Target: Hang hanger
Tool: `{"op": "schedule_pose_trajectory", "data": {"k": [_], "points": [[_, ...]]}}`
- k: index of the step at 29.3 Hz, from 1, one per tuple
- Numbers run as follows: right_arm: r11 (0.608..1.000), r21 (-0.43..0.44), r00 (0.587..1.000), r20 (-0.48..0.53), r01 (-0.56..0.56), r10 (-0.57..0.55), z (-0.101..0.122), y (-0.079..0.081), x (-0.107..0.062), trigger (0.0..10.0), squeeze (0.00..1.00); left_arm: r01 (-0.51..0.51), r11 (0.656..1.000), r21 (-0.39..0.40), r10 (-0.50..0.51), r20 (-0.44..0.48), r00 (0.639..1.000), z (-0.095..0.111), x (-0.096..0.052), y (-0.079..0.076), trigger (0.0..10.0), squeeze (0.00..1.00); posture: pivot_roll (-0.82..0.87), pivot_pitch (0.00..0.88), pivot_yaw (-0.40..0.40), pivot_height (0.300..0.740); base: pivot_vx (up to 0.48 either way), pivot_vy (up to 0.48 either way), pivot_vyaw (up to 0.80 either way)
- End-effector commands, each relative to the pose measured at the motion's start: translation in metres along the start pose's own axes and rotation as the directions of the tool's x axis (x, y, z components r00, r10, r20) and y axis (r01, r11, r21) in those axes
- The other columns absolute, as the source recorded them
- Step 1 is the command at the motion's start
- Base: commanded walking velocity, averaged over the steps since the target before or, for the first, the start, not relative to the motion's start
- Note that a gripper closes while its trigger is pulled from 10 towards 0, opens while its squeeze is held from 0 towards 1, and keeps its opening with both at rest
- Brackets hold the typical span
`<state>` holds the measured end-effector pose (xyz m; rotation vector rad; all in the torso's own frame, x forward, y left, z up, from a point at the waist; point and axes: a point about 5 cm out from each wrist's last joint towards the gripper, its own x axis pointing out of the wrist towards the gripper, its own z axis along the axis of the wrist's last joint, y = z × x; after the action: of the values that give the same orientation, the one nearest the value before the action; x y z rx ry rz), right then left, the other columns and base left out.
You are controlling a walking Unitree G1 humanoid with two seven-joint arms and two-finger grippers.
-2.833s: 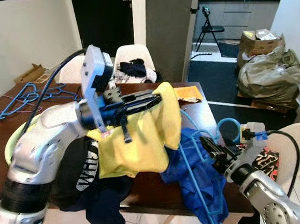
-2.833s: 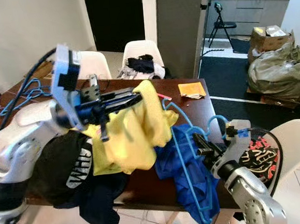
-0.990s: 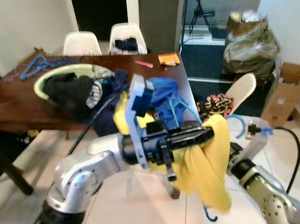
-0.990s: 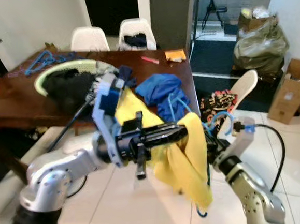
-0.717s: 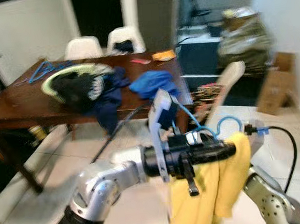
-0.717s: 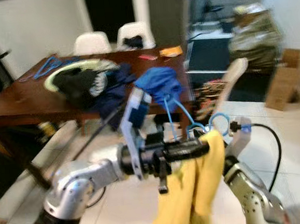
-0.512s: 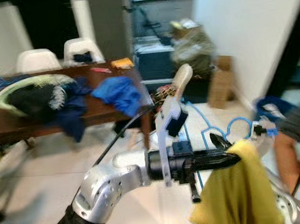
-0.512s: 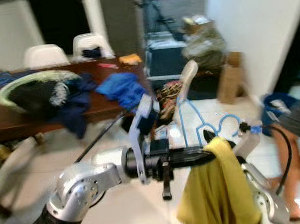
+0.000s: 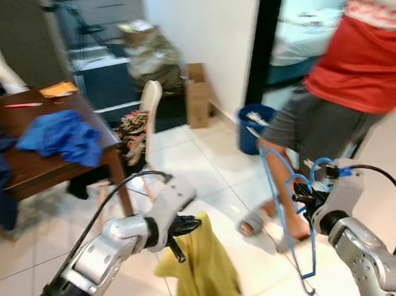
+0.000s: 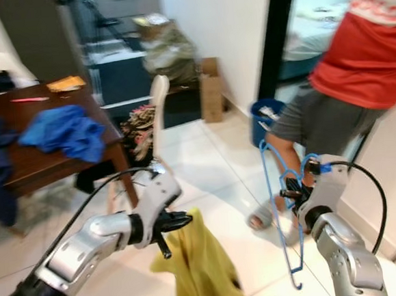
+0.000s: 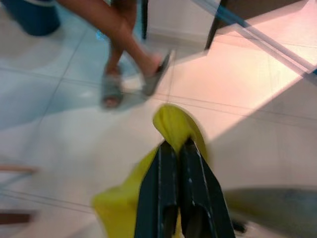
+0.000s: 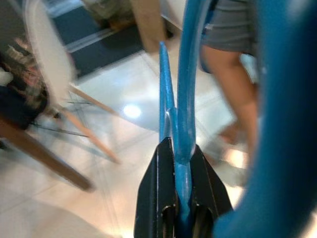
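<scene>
A blue wire hanger (image 9: 286,213) hangs upright in front of me on the right, and my right gripper (image 9: 300,198) is shut on its upper part near the hook. The right wrist view has the black fingers (image 12: 157,181) clamped on the blue hanger rod (image 12: 185,99). My left gripper (image 9: 191,224) is low in the middle, shut on a yellow garment (image 9: 202,274) that droops toward the tiled floor. The left wrist view looks along the shut fingers (image 11: 165,183) with a fold of the yellow garment (image 11: 173,124) pinched at their tips.
A person in a red shirt (image 9: 365,46) and grey shorts stands close on the right by a dark doorway. A blue bin (image 9: 254,124) and a cardboard box (image 9: 197,96) stand along the wall. The brown table (image 9: 28,171) with a blue cloth (image 9: 60,135) and a white chair (image 9: 148,114) are left.
The view has swung right, so the table now sits at the left and the person fills the right side. My left arm has dropped lower with the yellow garment. Both grips are unchanged.
</scene>
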<state>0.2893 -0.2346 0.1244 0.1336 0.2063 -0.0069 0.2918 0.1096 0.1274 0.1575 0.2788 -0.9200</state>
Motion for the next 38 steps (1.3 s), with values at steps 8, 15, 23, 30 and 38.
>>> {"op": "schedule_pose_trajectory", "data": {"k": [8, 15, 23, 30, 38], "points": [[0.955, -0.276, 0.991, -0.101, -0.11, 0.085, -0.004, 0.005, -0.003, 10.0, 0.0, 0.175, 0.981, -0.08, -0.158, 0.187, 0.97, 0.011, -0.007, -0.01, 10.0, 0.0, -0.05, 0.0, -0.026, 0.74, 0.0, 0.0, -0.8], [0.959, -0.188, 0.964, -0.202, -0.213, 0.175, -0.019, 0.003, -0.019, 10.0, 0.0, 0.394, 0.909, -0.135, -0.358, 0.231, 0.905, 0.008, -0.011, -0.03, 10.0, 0.0, -0.08, 0.0, -0.021, 0.74, 0.0, 0.0, -0.8], [0.981, -0.103, 0.975, -0.17, -0.164, 0.145, -0.019, -0.004, -0.02, 10.0, 0.0, 0.441, 0.881, -0.173, -0.4, 0.226, 0.888, 0.003, -0.01, -0.025, 10.0, 0.0, -0.09, 0.0, -0.008, 0.74, 0.0, 0.0, -0.8], [0.984, -0.095, 0.977, -0.162, -0.153, 0.137, -0.018, -0.005, -0.022, 10.0, 0.0, -0.243, 0.97, 0.015, 0.232, 0.245, 0.941, 0.044, -0.04, 0.081, 10.0, 0.0, -0.11, 0.0, -0.003, 0.74, 0.0, 0.0, -0.8], [0.985, -0.078, 0.976, -0.165, -0.153, 0.139, -0.018, -0.006, -0.021, 10.0, 0.0, -0.466, 0.875, 0.134, 0.331, 0.536, 0.777, 0.163, -0.11, 0.118, 10.0, 0.0, -0.09, 0.0, 0.004, 0.74, 0.0, 0.0, -0.8]]}}
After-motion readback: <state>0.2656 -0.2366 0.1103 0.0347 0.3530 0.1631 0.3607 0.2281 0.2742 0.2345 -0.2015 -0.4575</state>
